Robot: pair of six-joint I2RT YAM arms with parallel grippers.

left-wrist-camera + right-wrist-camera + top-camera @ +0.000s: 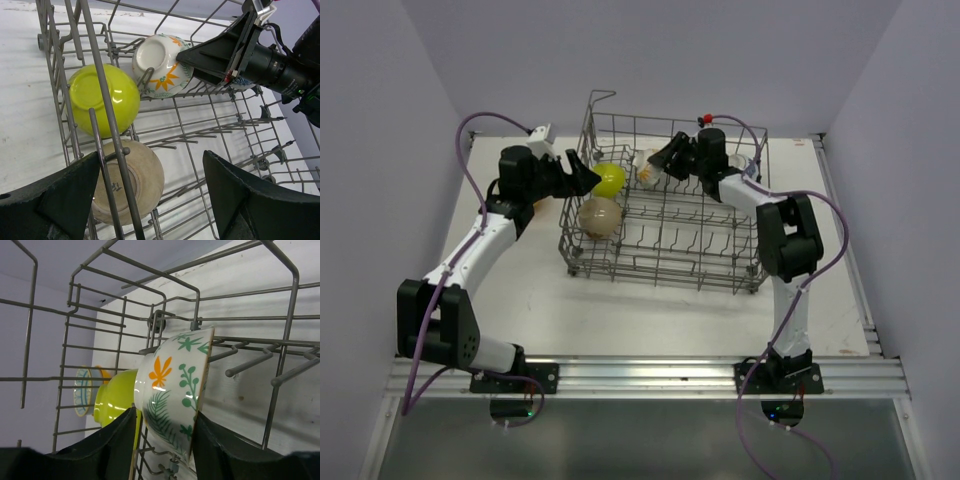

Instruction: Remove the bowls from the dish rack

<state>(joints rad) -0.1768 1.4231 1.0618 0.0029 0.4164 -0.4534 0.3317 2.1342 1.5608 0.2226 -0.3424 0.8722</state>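
Note:
The grey wire dish rack (665, 240) stands mid-table. My right gripper (657, 166) is closing on a white floral bowl (175, 385), one finger on its base side and one at its rim. The bowl stands on edge among the tines at the rack's back left (160, 65). A lime-yellow bowl (610, 180) sits next to it (102, 100). A beige bowl (600, 217) lies nearer me (132, 180). My left gripper (582, 172) is open and empty at the rack's left wall, its jaws (150, 200) straddling the wall wires above the beige bowl.
Beyond the rack's left wall, the right wrist view shows a blue-patterned bowl (81, 390) with an orange one behind it. A blue-and-white piece (245, 82) shows under my right gripper. A raised wire loop (600, 100) stands at the rack's back left corner.

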